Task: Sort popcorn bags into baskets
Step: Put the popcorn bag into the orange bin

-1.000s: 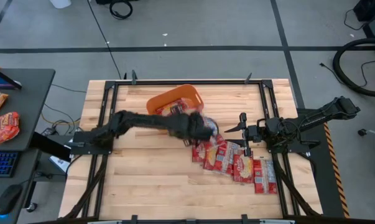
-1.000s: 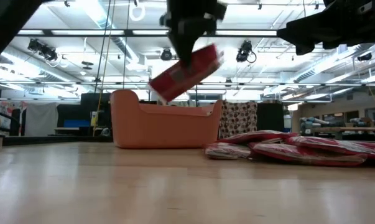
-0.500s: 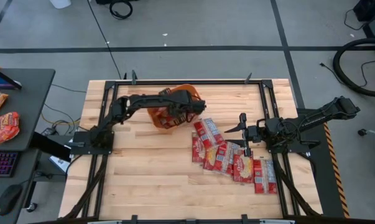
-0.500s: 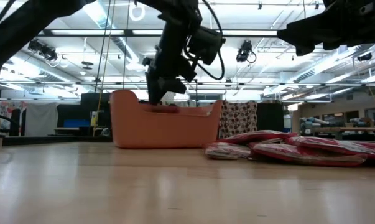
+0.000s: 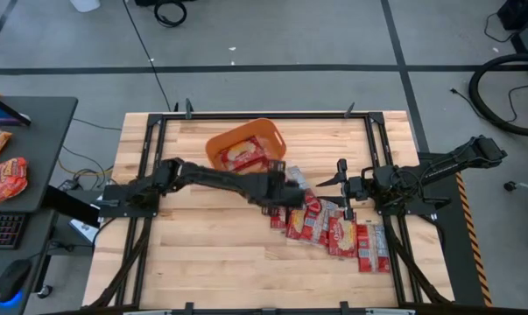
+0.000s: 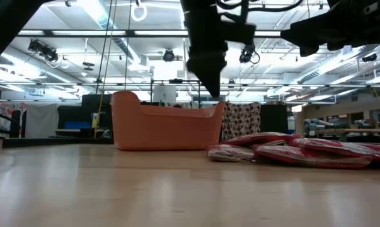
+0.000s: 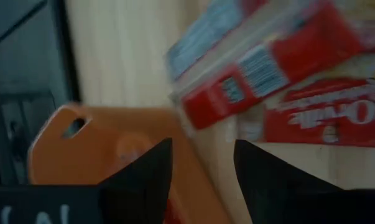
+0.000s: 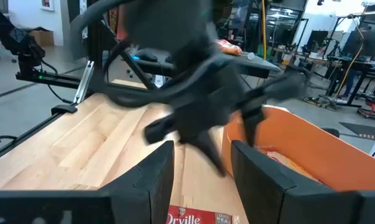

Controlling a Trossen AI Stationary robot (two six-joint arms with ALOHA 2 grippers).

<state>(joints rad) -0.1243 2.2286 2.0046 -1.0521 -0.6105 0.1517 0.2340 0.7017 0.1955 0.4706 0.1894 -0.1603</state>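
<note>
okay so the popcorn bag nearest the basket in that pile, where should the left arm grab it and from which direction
Probably the bare end of that popcorn bag facing the basket, coming straight down from above. It lies flat, and its far side overlaps its neighbours, so that end looks freest. The left tool hangs open above it.

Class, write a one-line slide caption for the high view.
Left tool hovers empty over the row of popcorn bags, bags in the orange basket; right tool waits nearby.

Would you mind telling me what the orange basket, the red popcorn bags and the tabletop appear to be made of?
The orange rounded tub looks like moulded plastic: smooth matte walls, rolled rim, handle cut-out. The flat red popcorn bags seem wrapped in glossy film over paper, judging by their sheen and printed labels. The tabletop appears to be light wood with visible plank strips and grain.
</note>
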